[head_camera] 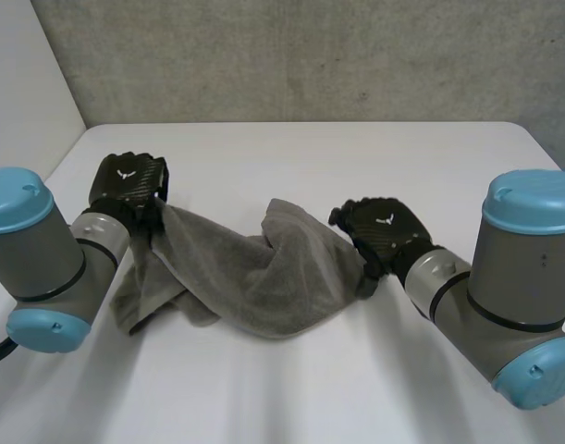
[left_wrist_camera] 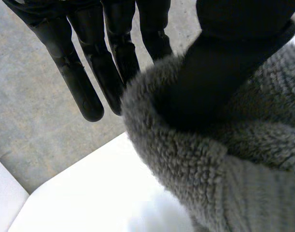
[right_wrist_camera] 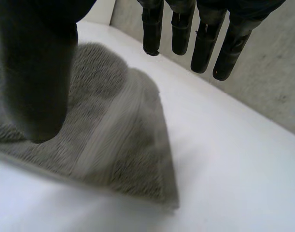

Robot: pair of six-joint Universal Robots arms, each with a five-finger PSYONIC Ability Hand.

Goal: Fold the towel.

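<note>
Head view: one grey terry towel lies bunched at the centre of the frame on the white counter, stretched in a rumpled band between two robot hands. The left robot hand is at the towel's upper left end, where the cloth rises to meet it. The right robot hand is at the right end, just right of centre. One grey wall runs across the top of the frame.

In the left wrist view, the thumb is sunk into the pile and the cloth bunches up against the straight fingers, so this robot hand is pinching the towel's end.

In the right wrist view, the fingers are straight and spread, clear of the cloth. The thumb is over the towel's end, which lies flat on the counter; I cannot tell whether the thumb touches it.
</note>
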